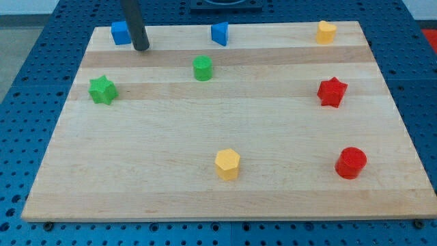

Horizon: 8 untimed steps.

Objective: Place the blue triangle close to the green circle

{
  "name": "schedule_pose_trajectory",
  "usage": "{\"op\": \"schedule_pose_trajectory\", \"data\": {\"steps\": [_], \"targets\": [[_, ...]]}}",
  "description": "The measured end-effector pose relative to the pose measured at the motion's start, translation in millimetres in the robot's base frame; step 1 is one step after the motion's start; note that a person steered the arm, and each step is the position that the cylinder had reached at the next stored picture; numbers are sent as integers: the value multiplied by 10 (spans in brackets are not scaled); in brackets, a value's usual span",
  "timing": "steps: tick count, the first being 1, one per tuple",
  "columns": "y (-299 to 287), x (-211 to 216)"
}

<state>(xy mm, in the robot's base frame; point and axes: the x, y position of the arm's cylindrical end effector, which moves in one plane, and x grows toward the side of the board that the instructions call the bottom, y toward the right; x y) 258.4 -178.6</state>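
While my tip (141, 48) sits bare beside the blue cube (121, 33), touching nothing, the blue triangle (219, 33) waits at the view's top, near but apart from the green circle (203, 68); the push remains.

**Board layout, top to bottom**

Top row, L to R: blue cube (120, 33), my tip (141, 48) just R of it, blue triangle (219, 33) mid, yellow block (326, 31) far R. Green circle (203, 68) near blue triangle, below-L. Mid row: green star (102, 90) L, red star (332, 91) R. Bottom: yellow hexagon (227, 164) ctr, red cylinder (351, 162) R.
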Motion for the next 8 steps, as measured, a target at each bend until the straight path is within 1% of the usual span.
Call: {"op": "schedule_pose_trajectory", "data": {"steps": [3, 5, 6, 8], "targets": [[103, -14], [227, -302], [406, -454], [987, -658]]}}
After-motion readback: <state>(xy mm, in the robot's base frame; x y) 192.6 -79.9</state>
